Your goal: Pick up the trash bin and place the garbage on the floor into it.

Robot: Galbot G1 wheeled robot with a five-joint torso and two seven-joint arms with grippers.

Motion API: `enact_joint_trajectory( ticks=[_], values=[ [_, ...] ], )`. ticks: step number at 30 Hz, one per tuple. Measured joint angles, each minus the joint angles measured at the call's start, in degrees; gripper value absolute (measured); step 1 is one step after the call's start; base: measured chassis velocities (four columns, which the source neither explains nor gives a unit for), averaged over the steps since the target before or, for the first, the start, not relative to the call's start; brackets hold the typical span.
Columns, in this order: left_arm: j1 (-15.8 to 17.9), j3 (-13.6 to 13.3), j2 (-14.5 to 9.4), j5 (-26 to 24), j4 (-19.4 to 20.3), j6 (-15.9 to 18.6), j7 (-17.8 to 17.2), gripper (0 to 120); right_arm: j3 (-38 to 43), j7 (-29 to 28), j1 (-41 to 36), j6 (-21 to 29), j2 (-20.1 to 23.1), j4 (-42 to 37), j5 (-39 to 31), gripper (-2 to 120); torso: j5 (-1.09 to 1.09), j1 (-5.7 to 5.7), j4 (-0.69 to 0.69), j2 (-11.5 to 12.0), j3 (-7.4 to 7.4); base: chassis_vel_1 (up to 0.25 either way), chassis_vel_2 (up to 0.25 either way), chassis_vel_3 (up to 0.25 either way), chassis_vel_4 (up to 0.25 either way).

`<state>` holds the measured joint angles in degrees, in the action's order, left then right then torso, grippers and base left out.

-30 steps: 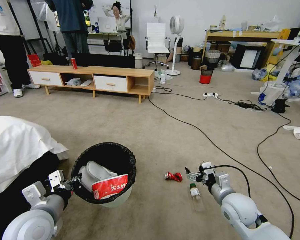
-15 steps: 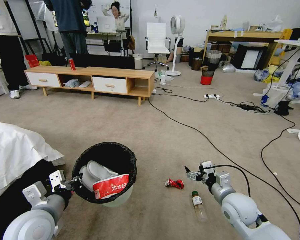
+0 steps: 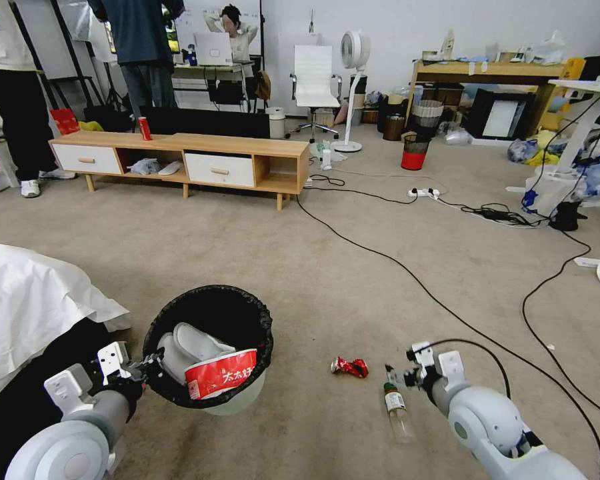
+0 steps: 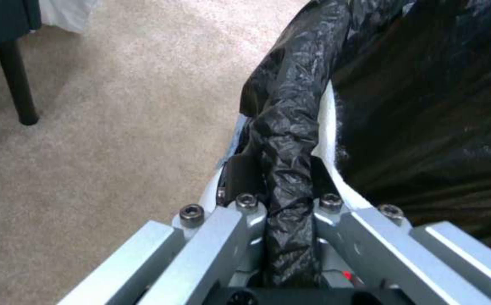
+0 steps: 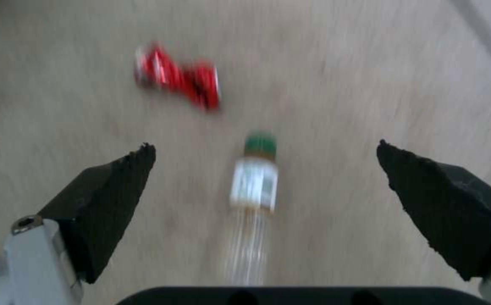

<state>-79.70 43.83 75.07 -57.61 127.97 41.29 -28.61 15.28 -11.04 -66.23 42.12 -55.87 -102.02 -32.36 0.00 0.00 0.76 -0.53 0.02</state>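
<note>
Status: the trash bin [image 3: 208, 347] is already lifted and carried at about 7 o'clock in the head view; the left gripper [image 3: 147, 365] is clamped on the bin's near rim, and the left wrist view confirms both jaws closed over the folded black bag liner [image 4: 288, 140]. Inside the bin lie a red-and-white noodle cup [image 3: 219, 373] and pale white items [image 3: 193, 342], so part of the collection step appears complete. Two pieces of garbage remain on the floor [image 3: 300, 267]: a crushed red can [image 3: 350, 366] at about 6 o'clock, and a clear green-capped bottle [image 3: 397, 412] just beside it toward 5 o'clock, lying on its side with the cap pointing away from the robot. The right gripper [image 3: 399, 377] is low, close to the bottle's cap end, with its jaws spread wide and nothing between them; in the right wrist view the bottle [image 5: 253, 186] sits centred between the two black pads [image 5: 107, 199], with the can [image 5: 179, 77] beyond it. Assessment: the bin pickup is done; the bottle looks to be the item in hand, with no grasp made yet, and the can is outstanding after it. Black cables [image 3: 407, 267] cross the carpet toward 4 o'clock, well apart from both items.
</note>
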Motion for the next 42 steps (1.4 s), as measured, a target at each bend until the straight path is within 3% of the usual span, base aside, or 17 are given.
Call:
enact_joint_trajectory(
  ticks=[2, 18, 24, 36, 42],
  values=[
    [-0.03, 0.08, -0.13, -0.05, -0.03, 0.01, 0.00, 3, -1.12, 1.93, -0.35, 0.52, -0.61, 4.69, 0.52, 100, 0.00, 0.00, 0.00, 0.00, 0.00, 0.000, 0.000, 0.000, 0.000],
    [-0.22, -0.05, 0.18, -0.05, 0.00, 0.02, 0.14, 3, -8.64, 4.45, 6.15, -2.53, -4.07, 16.53, 0.70, 100, -0.01, 0.00, -0.01, 0.00, 0.01, 0.000, 0.000, 0.000, 0.000],
    [-1.03, 0.12, 0.13, 0.09, 0.30, 0.02, 0.60, 3, -10.71, 6.20, 10.25, -5.81, -9.49, 23.14, 1.47, 100, 0.00, 0.00, -0.03, 0.00, 0.01, 0.000, 0.000, 0.000, 0.000],
    [-1.44, 0.32, 0.26, 0.36, 0.34, -0.17, 0.79, 3, -10.01, 9.11, 12.65, -11.02, -11.92, 30.86, 3.47, 100, 0.00, 0.00, 0.00, 0.00, 0.01, 0.000, 0.000, 0.000, 0.000],
    [-1.50, 0.47, 0.06, 0.40, 0.13, -0.27, 0.88, 3, -8.24, 9.37, 12.19, -11.46, -10.16, 30.96, 3.75, 100, 0.00, 0.00, -0.01, 0.00, 0.00, 0.000, 0.000, 0.000, 0.000]
  ],
)
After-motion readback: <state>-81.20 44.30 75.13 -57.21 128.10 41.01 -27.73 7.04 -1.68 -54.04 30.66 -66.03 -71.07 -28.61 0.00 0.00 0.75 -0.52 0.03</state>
